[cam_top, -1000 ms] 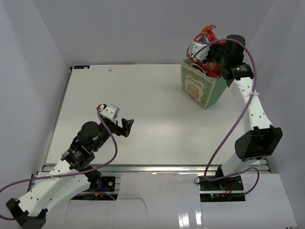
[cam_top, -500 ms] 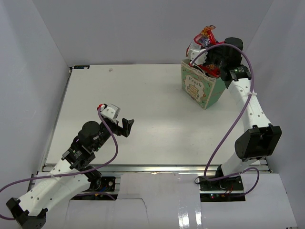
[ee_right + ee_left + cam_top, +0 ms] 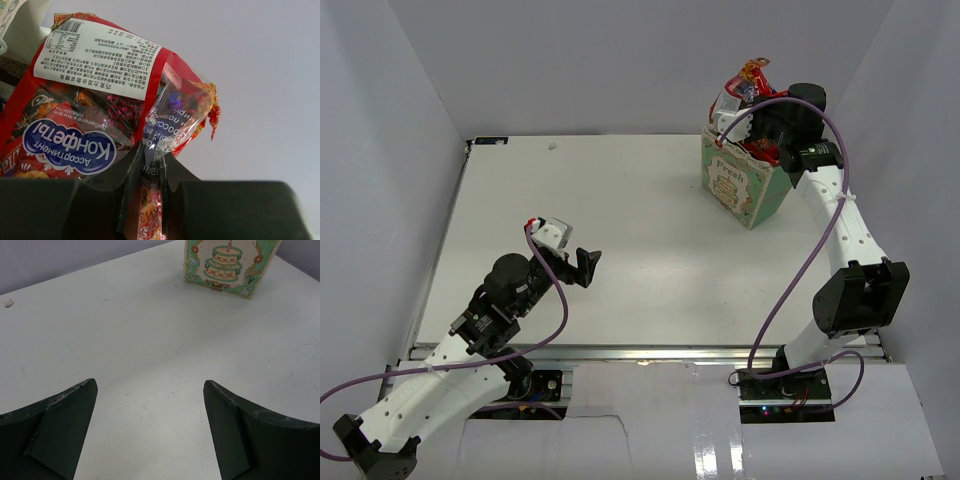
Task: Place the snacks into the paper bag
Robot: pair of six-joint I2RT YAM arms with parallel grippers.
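The mint-green and cream paper bag [image 3: 742, 185] stands at the table's far right; it also shows in the left wrist view [image 3: 227, 267]. My right gripper [image 3: 760, 115] is shut on the large red crinkly candy bag [image 3: 95, 105], pinching its crimped edge and holding it at the bag's mouth, its top [image 3: 752, 75] sticking up above the rim. My left gripper [image 3: 150, 390] is open and empty, well above the bare table, left [image 3: 582, 265] of centre. The purple-blue bag, yellow packets and brown wrapper are out of view.
White walls enclose the table [image 3: 610, 210] on the left, back and right. The right arm [image 3: 845, 230] arches along the right edge beside the bag.
My right gripper has shifted slightly down with the red candy bag over the paper bag's mouth. The left arm has not moved.
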